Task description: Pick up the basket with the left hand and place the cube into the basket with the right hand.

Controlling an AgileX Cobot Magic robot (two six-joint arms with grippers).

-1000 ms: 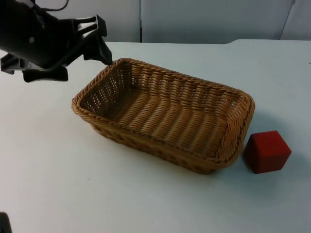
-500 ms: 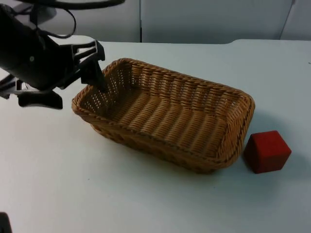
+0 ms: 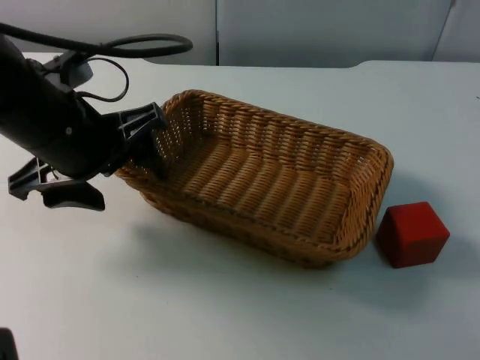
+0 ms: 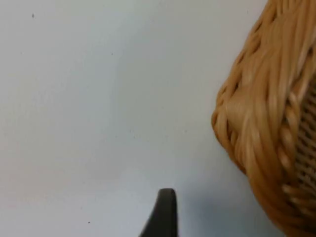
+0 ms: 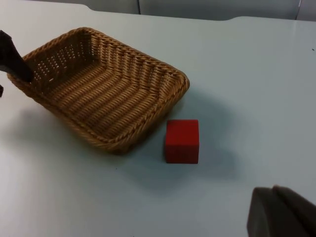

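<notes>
I see my left gripper (image 3: 127, 161) down at the left short end of the wicker basket (image 3: 262, 176), spread wide across the rim: one finger (image 3: 154, 146) reaches inside against the woven wall, the other stands outside it. In the left wrist view that rim (image 4: 266, 128) sits close beside the black fingertip (image 4: 165, 212), with bare white table (image 4: 98, 98) between them. The basket rests on the table. The red cube (image 3: 412, 234) sits on the table just beside the basket's right end, apart from it. My right arm waits back from the cube (image 5: 182, 140); I cannot tell the right gripper's state.
</notes>
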